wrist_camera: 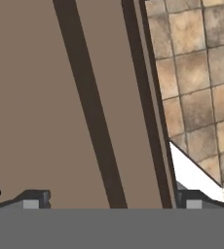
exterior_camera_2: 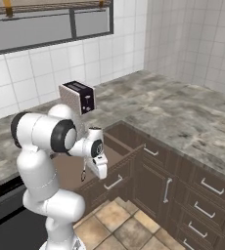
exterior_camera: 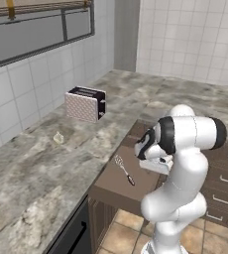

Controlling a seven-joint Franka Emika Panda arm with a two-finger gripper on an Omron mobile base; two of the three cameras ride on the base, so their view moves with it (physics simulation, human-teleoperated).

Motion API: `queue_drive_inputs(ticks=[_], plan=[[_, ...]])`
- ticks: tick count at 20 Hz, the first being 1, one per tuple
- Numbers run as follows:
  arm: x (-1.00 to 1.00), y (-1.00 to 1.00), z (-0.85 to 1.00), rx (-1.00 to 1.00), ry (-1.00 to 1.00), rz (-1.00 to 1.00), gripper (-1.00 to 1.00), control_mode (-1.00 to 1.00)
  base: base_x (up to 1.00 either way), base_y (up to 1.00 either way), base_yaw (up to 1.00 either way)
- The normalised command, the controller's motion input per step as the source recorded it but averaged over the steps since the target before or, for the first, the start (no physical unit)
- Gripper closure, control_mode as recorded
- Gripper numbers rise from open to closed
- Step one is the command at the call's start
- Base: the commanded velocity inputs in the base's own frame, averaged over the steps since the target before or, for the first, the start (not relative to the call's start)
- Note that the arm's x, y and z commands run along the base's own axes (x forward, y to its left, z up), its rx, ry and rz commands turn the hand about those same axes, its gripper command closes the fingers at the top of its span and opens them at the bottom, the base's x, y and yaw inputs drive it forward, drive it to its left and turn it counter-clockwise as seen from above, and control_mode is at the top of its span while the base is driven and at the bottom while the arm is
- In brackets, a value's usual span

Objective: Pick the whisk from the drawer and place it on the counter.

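The whisk (exterior_camera: 124, 169) lies flat on the bottom of the open drawer (exterior_camera: 111, 186), with its wire head toward the counter (exterior_camera: 46, 163) and its dark handle toward the drawer's front. The pincer (exterior_camera: 154, 161) hangs over the drawer, near the whisk but not touching it. In the hand view the two tips of the pincer (wrist_camera: 109, 200) stand wide apart above the brown drawer bottom (wrist_camera: 31, 97), and nothing is between them. A toaster (exterior_camera: 85, 103) stands on the counter by the wall, and a small pale lump (exterior_camera: 59, 138) lies near it.
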Motion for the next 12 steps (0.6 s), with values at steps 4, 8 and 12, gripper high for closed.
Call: queue_drive_inputs(ticks=[4,8,12], plan=[[-1.0,-1.0,-0.45,0.01,-0.16,0.0,-1.0,-1.0,0.0,0.0,0.0],[-1.0,-1.0,-0.37,0.03,-0.25,0.0,-1.0,-1.0,0.0,0.0,0.0],[-1.0,-0.86,-0.02,0.0,-0.32,0.0,1.0,-1.0,0.0,0.0,0.0]])
